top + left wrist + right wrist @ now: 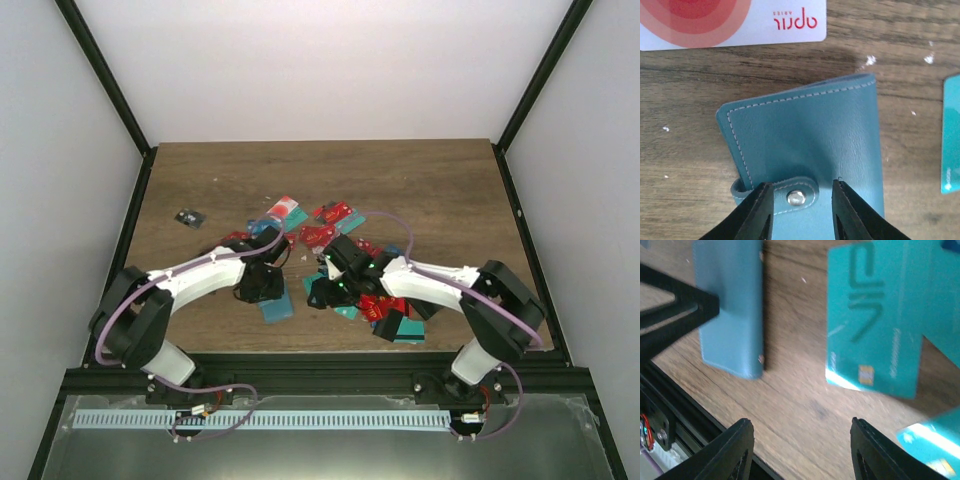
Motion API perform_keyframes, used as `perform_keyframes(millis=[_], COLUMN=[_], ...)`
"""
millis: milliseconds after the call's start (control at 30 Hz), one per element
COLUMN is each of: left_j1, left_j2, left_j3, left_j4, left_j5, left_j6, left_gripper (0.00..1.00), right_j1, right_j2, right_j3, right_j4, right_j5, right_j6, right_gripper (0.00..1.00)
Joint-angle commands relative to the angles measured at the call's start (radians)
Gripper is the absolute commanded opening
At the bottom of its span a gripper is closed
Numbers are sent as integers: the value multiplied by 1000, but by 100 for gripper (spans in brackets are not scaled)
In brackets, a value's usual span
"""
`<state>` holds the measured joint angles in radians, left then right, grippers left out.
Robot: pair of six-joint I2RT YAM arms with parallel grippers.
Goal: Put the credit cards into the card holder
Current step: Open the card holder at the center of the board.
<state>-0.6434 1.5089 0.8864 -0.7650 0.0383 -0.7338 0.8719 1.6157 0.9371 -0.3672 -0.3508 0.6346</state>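
Note:
The card holder is a teal-blue wallet lying closed on the wood, seen in the top view as. My left gripper hangs right over its snap strap, jaws open on either side of the metal stud. A white credit card with red rings lies beyond the wallet, and a teal card to its right. My right gripper is open above bare wood, nothing between its fingers. The card holder is to its left and a teal card to its right. Red cards are scattered mid-table.
A small black object lies alone at the left of the table. More teal cards sit by the right arm. The table's black front rail runs across the lower left of my right wrist view. The two wrists are close together.

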Motion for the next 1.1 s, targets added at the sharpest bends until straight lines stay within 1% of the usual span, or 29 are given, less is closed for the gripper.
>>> perform_keyframes(millis=[0, 100, 233, 333, 433, 567, 733, 900, 1067], left_j1=[-18, -30, -39, -38, -38, -38, -39, -38, -35], left_j2=[60, 78, 102, 106, 93, 76, 0, -138, -258], left_j3=[38, 6, -51, -79, -115, -156, -167, -141, -138], left_j4=[-13, 11, 54, 55, 70, 98, 125, 63, 23], left_j5=[-62, -62, -65, -82, -85, -95, -51, -55, -75], left_j6=[-14, -15, -21, -31, -33, -16, 18, 10, -5], left_gripper=[33, 28, 27, 24, 17, 4, 4, 4, 4], right_j1=[-1, -1, -5, -10, -11, -11, -11, -9, 0], right_j2=[-105, -200, -314, -355, -370, -359, -303, -235, -198], right_j3=[-70, -127, -190, -197, -192, -188, -146, -80, -62], right_j4=[-41, -59, -73, -101, -97, -52, -2, 36, 81], right_j5=[46, 70, 116, 134, 132, 102, 78, 52, 43], right_j6=[52, 86, 111, 108, 100, 69, 31, 32, 46], right_gripper=[55, 55, 57, 58, 58, 59, 59, 59, 61])
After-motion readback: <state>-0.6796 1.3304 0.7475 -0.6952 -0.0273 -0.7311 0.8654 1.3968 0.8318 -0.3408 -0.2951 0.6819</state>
